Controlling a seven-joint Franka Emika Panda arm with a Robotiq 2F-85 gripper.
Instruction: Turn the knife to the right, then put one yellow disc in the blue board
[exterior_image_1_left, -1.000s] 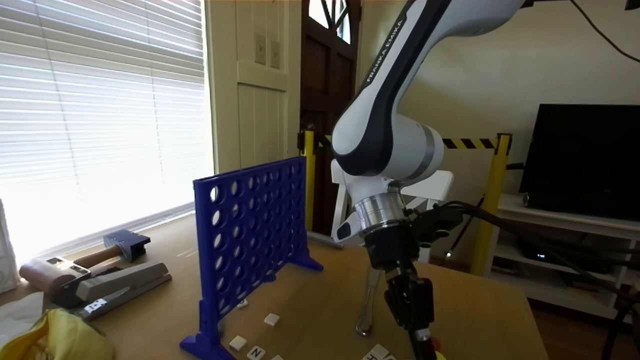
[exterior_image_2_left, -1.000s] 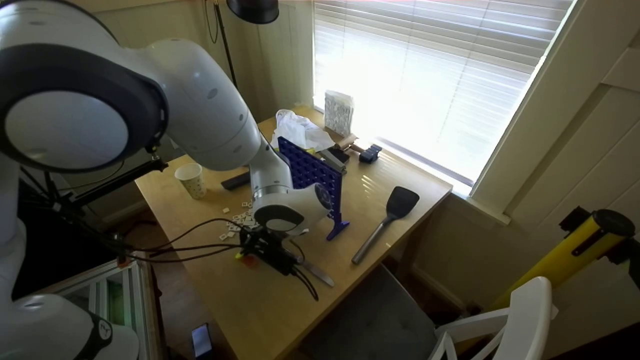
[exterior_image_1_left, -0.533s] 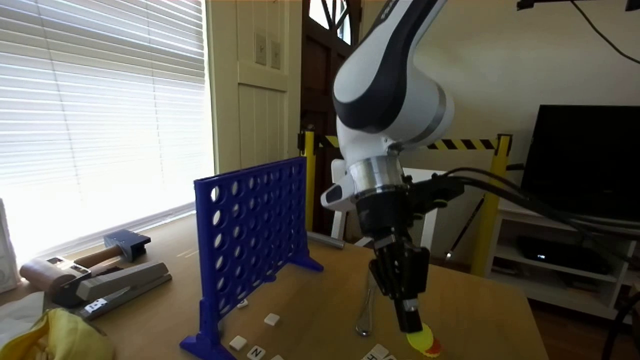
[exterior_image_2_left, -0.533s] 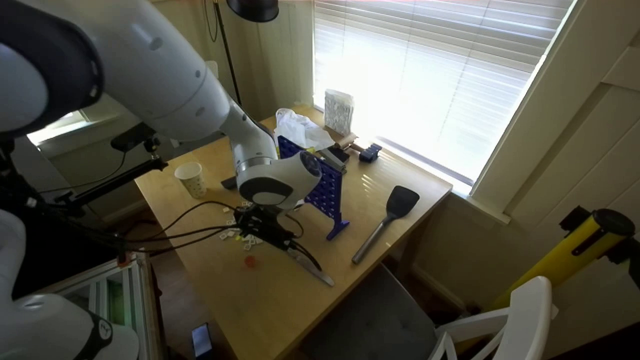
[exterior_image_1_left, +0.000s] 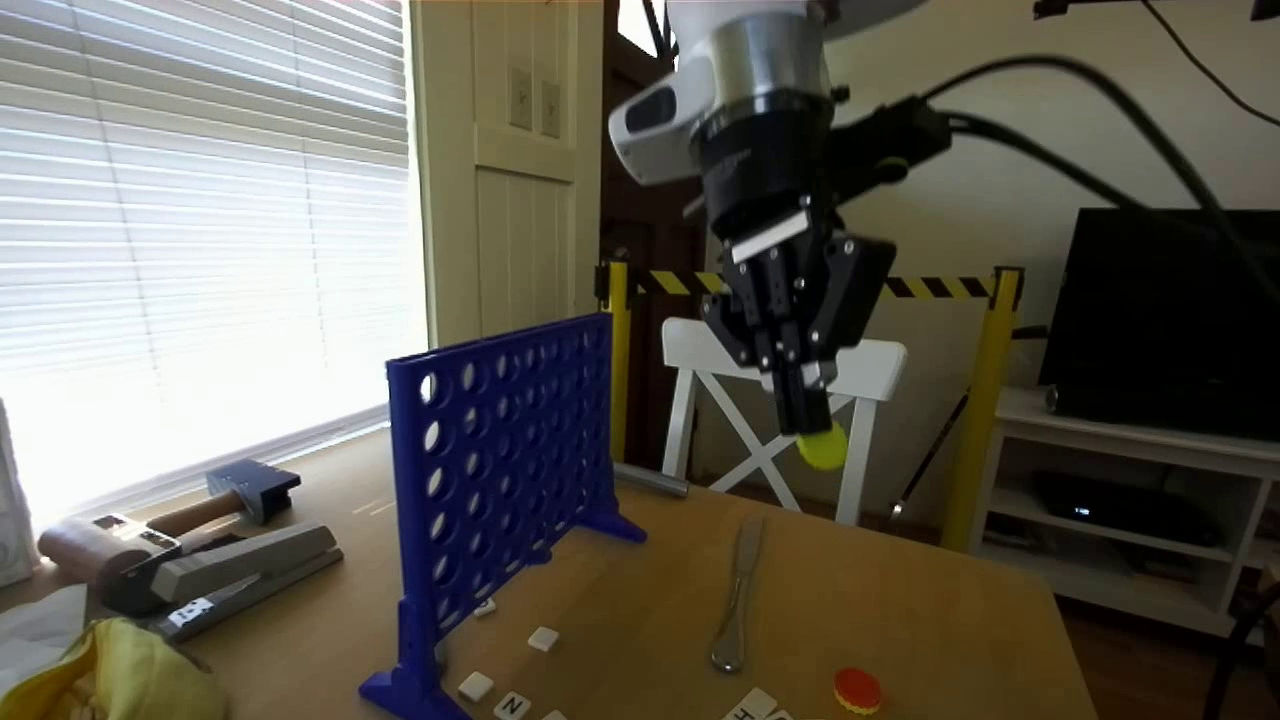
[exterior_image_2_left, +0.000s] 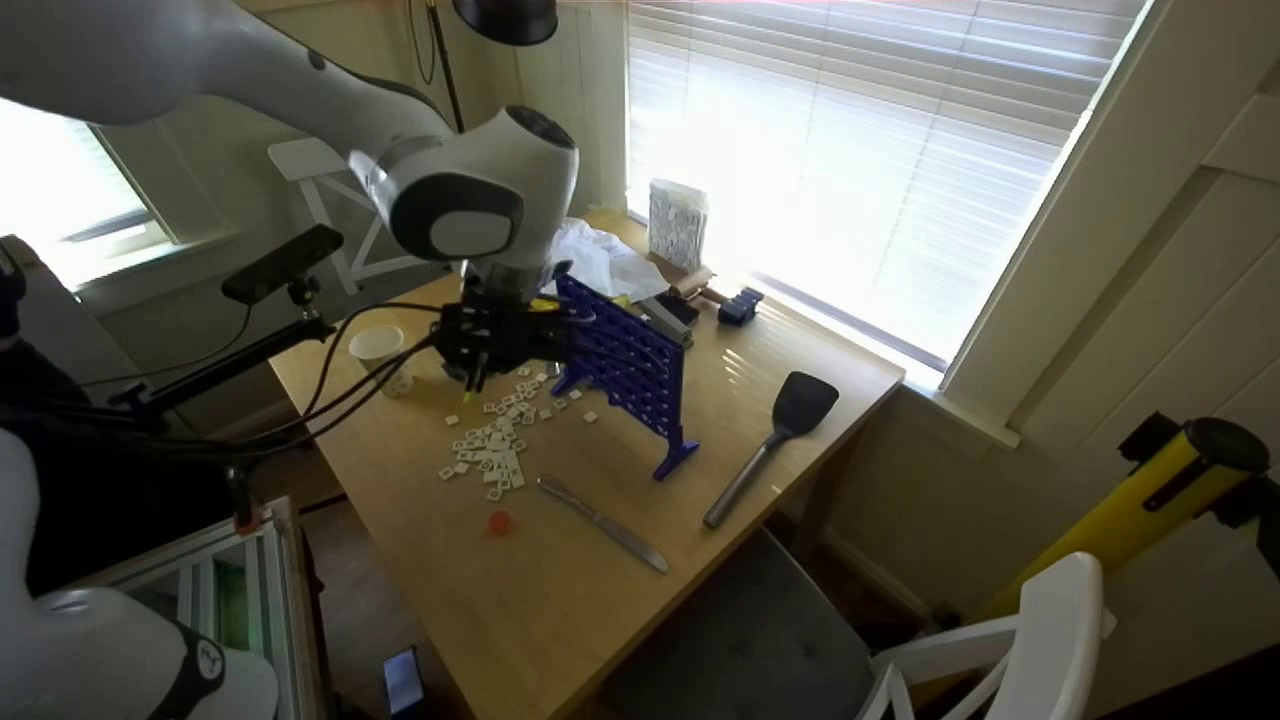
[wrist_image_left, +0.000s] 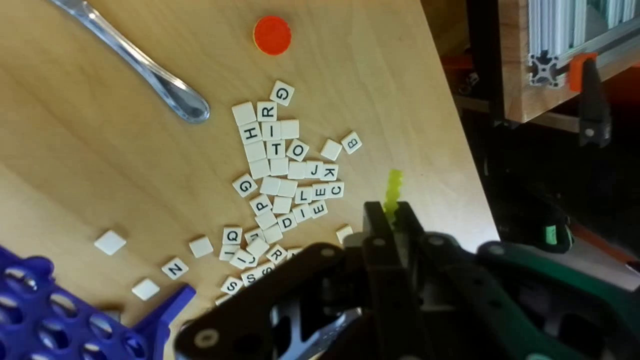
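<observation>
Gripper (exterior_image_1_left: 804, 429): pinching yellow disc (exterior_image_1_left: 824, 450) outside blue board (exterior_image_1_left: 490, 437) | cup (exterior_image_2_left: 370, 336): contents unclear

A room furnished like a home: slatted blinds (exterior_image_1_left: 200, 200) glow at upper left, light switches (exterior_image_1_left: 521, 97) and a dark door (exterior_image_1_left: 645, 225) sit near top centre, and a television (exterior_image_1_left: 1165, 320) stands on a white cabinet (exterior_image_1_left: 1110, 437) at right in an exterior view. A white chair (exterior_image_1_left: 870, 372) stands behind a wooden table (exterior_image_1_left: 930, 600), while striped barrier tape (exterior_image_1_left: 935, 287) between yellow posts (exterior_image_1_left: 985, 410) suggests a lab setup.
</observation>
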